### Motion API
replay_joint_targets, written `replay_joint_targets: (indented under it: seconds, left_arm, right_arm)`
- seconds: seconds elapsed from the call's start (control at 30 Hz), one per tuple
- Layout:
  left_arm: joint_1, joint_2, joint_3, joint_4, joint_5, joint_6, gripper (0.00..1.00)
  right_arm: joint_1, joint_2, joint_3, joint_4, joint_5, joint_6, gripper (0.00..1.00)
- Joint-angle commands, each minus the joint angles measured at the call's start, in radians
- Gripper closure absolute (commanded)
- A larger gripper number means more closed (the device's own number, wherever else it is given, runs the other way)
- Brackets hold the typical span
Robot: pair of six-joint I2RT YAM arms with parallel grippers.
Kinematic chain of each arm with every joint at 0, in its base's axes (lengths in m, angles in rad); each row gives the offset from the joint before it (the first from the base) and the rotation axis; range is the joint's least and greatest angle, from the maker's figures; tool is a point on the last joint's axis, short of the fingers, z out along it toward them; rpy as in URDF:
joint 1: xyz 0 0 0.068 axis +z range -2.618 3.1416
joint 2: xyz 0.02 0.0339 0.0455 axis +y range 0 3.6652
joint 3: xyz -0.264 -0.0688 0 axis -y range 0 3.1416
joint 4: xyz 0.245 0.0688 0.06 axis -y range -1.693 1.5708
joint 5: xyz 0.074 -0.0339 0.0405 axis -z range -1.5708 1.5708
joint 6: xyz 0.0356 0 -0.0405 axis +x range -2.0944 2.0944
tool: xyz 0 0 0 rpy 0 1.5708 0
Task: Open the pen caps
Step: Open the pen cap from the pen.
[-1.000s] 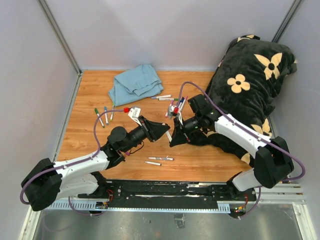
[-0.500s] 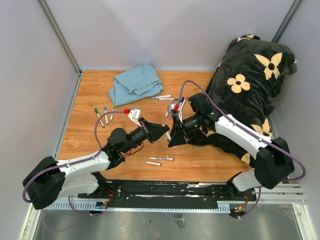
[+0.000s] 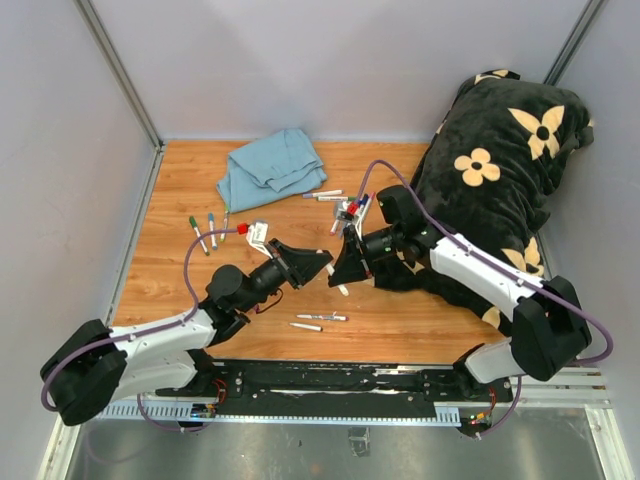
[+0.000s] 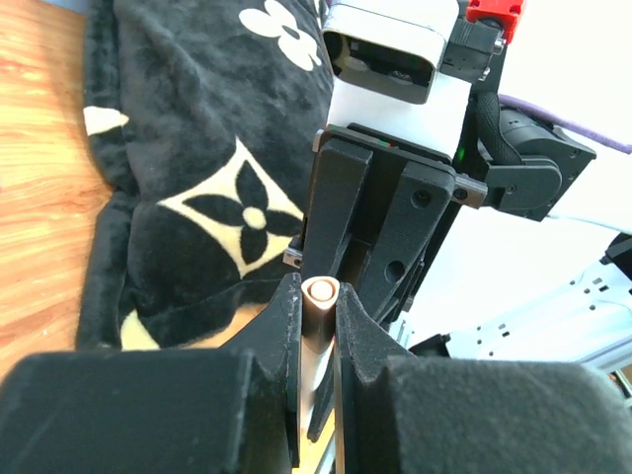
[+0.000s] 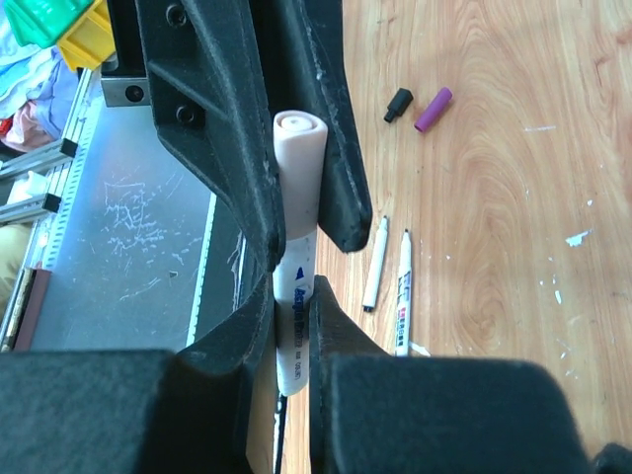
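Seen from above, the left pincer [image 3: 322, 263] and the right pincer [image 3: 337, 268] meet tip to tip over the wooden bench [image 3: 400, 320], just left of the black plush cushion with cream flowers [image 3: 500, 170]. A white marker shows between their fingers. A crumpled blue cloth [image 3: 270, 165] lies well left of the cushion towards the far wall. Loose thin white markers [image 3: 320, 318] lie left of the cushion too, nearer the arm bases. In the left wrist view the left pincer is closed on a pale pink plastic cap [image 4: 321, 291], seen end on and pinched between both pads, with the cushion behind it. In the right wrist view the right pincer is clamped round the white marker barrel with blue print [image 5: 293, 326], just below that cap, which sits in line with the barrel and looks seated on it. A short purple cap [image 5: 433, 109] and a small black plastic piece [image 5: 398, 103] lie loose on the bench beyond; the cushion is out of this view. The pink cap is probably light, stiff and smooth, held on only by a snug fit, so it could slip from the pads or come free with a jerk. The best hold seems to be square across its middle, with the barrel gripped close to the joint to limit bending. The pull should run straight along the marker's length.
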Motion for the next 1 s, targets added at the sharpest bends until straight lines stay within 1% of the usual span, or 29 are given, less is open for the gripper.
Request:
replay_joint_targets:
  seconds: [0.0, 0.1, 0.23, 0.3, 0.37, 0.5, 0.53, 0.7, 0.83, 0.97]
  left_arm:
    - [0.085, -0.113, -0.034, 0.055, -0.203, -0.019, 1.00]
    - [0.176, -0.175, -0.042, 0.052, -0.231, -0.063, 1.00]
    - [0.227, -0.240, -0.038, -0.012, -0.252, -0.063, 1.00]
    - [0.230, -0.274, -0.044, -0.077, -0.267, -0.057, 1.00]
    - [0.229, -0.322, -0.071, -0.149, -0.276, -0.075, 1.00]
    - [0.230, -0.440, -0.149, -0.375, -0.298, -0.153, 1.00]
    - [0.229, -0.473, -0.164, -0.469, -0.306, -0.176, 1.00]
    - [0.229, -0.647, -0.194, -0.809, -0.385, -0.278, 1.00]
    - [0.229, -0.729, -0.168, -1.055, -0.468, -0.375, 1.00]
    - [0.229, -0.712, -0.140, -1.218, -0.502, -0.480, 1.00]
  right_arm:
    - [0.020, 0.031, -0.002, -0.006, -0.048, 0.014, 0.99]
    - [0.043, 0.073, 0.008, -0.027, -0.045, -0.008, 0.99]
    - [0.066, 0.108, 0.026, -0.068, -0.026, -0.044, 0.99]
    - [0.070, 0.111, 0.036, -0.091, 0.031, -0.066, 0.99]
    - [0.074, 0.106, 0.043, -0.124, 0.144, -0.116, 0.99]
    - [0.105, 0.113, 0.061, -0.171, 0.419, -0.215, 0.97]
    - [0.122, 0.119, 0.068, -0.180, 0.469, -0.235, 0.96]
    - [0.223, 0.176, 0.107, -0.190, 0.708, -0.281, 0.94]
    - [0.261, 0.246, 0.149, -0.208, 0.816, -0.285, 0.92]
    - [0.286, 0.299, 0.165, -0.209, 0.861, -0.283, 0.91]
